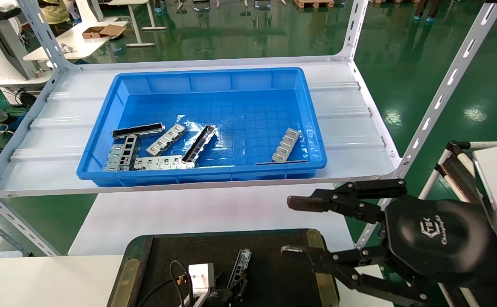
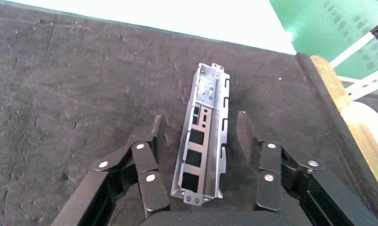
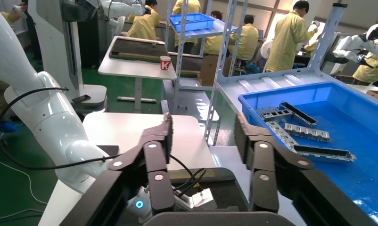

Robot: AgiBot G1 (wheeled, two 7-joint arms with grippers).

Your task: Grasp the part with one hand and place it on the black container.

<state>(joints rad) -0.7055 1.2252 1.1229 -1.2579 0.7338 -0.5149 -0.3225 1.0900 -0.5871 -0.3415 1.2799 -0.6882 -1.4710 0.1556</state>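
One part (image 2: pixel 202 136) lies flat on the black container (image 2: pixel 60 94) floor, open side up, dark cut-outs showing along its web. Left pincer (image 2: pixel 201 136) sits low over it, spread wide, fingers (image 2: pixel 246 132) either side of the channel with clear gaps, nothing held. Reads as placed or just about released; can't tell which from this alone. Right pincer (image 1: pixel 293 226) hangs wide and empty at the container's right rim, near the shelf edge, looks idle. Handling call: thin sheet metal, so light and stiff along its length, but side walls likely flex a bit if squeezed hard. Bare metal on ribbed pads, probably slippery, and edges look sharp. Best hold is across the two side walls near mid-length so it doesn't tip; gripping near an end would likely let it swing. Not fragile, a short drop onto the matte floor should do no harm. More parts and perforated plates (image 1: pixel 167 138) lie in the blue bin (image 1: pixel 103 128) on the shelf beyond.
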